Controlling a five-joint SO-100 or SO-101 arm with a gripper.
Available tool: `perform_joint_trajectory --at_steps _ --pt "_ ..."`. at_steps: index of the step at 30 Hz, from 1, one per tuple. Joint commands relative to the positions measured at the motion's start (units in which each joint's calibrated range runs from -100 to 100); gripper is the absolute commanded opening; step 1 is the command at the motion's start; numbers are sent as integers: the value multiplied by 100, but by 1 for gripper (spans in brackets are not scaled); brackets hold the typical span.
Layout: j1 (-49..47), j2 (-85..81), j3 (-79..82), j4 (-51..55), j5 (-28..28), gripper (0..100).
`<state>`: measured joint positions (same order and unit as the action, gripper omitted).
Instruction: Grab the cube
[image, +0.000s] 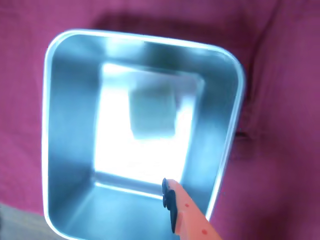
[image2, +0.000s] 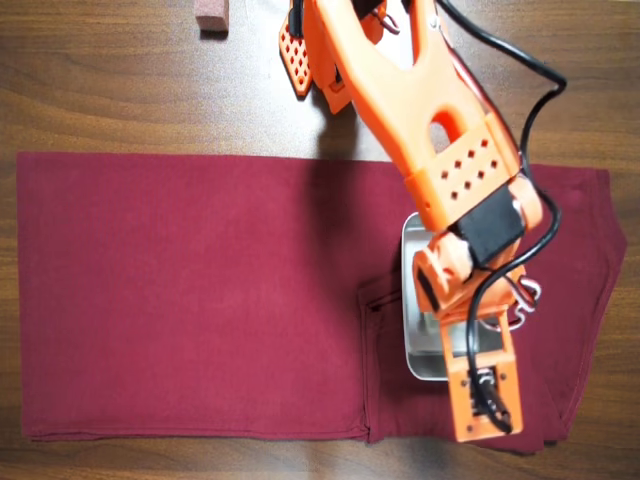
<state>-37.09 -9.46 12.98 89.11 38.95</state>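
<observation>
I see the tray (image2: 412, 300) lying on the cloth (image2: 190, 300) at right of the overhead frame, under my arm (image2: 420, 110); a block (image2: 211, 15) sits on the table (image2: 100, 90), upper left

This looks like a hobby setup on a table at home rather than a lab or workshop: the overhead view shows a dark wooden tabletop (image2: 120, 90) with a maroon cloth (image2: 190, 300) spread across most of the frame (it seems to be a pair of trousers, with seams and a pocket near the lower middle). An orange plastic arm (image2: 400, 90) with loose black cables (image2: 530, 110) reaches from the top edge over a shiny metal tray (image2: 412, 290) at right, and a pinkish-brown block (image2: 211, 15) sits at the upper left.
</observation>
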Motion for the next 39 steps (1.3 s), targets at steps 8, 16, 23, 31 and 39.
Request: perform_joint_trajectory --at_steps 8,16,23,31,39 --pt "628 -887 263 -626 234 23" --pt "3171 -6240 6708 -3060 928 0" --pt "3814 -8282 8219 -451 825 0" --pt "3891 -8885 8702 1089 869 0" --pt "4160 -8894 8702 1089 850 1"
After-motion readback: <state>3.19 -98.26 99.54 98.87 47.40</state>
